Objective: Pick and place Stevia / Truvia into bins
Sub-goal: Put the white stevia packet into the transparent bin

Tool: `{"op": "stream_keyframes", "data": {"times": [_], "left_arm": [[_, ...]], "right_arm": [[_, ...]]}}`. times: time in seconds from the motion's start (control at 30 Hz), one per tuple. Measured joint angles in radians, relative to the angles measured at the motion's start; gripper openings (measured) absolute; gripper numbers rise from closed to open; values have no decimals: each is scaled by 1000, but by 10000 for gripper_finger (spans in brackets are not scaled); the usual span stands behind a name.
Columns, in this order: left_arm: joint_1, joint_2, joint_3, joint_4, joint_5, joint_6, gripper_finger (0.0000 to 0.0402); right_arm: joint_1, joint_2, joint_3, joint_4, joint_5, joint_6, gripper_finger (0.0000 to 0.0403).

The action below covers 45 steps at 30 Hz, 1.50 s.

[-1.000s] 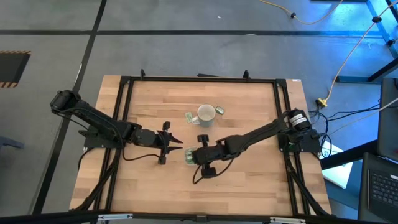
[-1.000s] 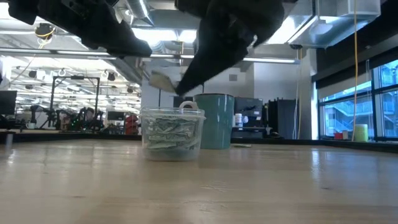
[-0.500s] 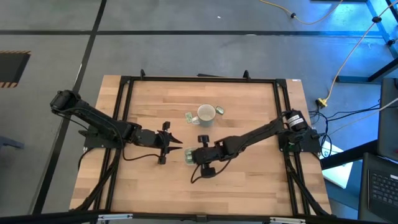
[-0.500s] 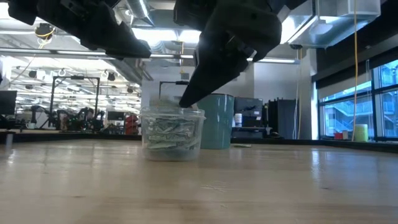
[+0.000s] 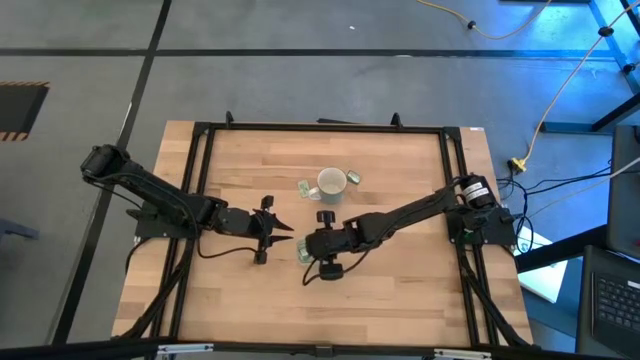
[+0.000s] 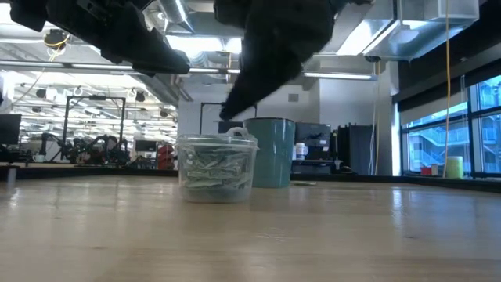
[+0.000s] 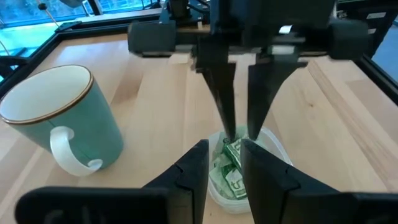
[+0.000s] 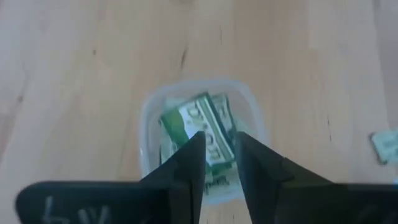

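The clear plastic cup stands on the table's middle and holds several green and white sachets. My right gripper hangs open and empty just above the cup's rim, fingers pointing down; it also shows in the left wrist view. My left gripper is open and empty, level above the table just left of the cup, pointing at it. Two loose sachets lie flat beside the mug, one at its left and one at its right.
A teal mug with a white handle stands upright just beyond the cup, toward the far edge. A black frame runs round the wooden table top. Bare wood lies near the front edge.
My right gripper, holding a pale sachet above the cup a second ago, went down to the cup's rim and then rose again. The sachet is no longer at its fingertips. The cup has kept its place.
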Motion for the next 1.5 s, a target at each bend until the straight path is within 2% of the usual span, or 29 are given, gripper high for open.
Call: {"op": "stream_keyframes", "data": {"times": [0.17,0.3,0.4,0.53,0.8,0.93,1.1,1.23,1.37,1.5], "left_arm": [[0,0,0,-1,0,0,86],[0,0,0,-8,-4,5,86],[1,0,0,-12,-35,-4,85],[30,0,0,-47,-113,-64,80],[182,2,0,-132,2,-105,77],[303,3,0,-123,116,-68,77],[422,3,0,-126,154,86,81],[497,4,0,-124,272,99,105],[533,32,0,-109,283,119,132],[555,103,0,-50,283,103,141]], "right_arm": [[15,-20,15,-26,-1,-19,92],[20,-96,-11,-157,-4,13,92],[19,-181,-66,-181,-2,50,92],[19,-309,-189,-124,7,105,92],[18,-544,-479,66,17,226,92],[18,-604,-567,161,18,236,92],[18,-623,-608,197,17,241,92],[18,-623,-615,191,17,248,92],[18,-623,-615,188,17,226,92],[18,-622,-615,188,17,219,92]]}}
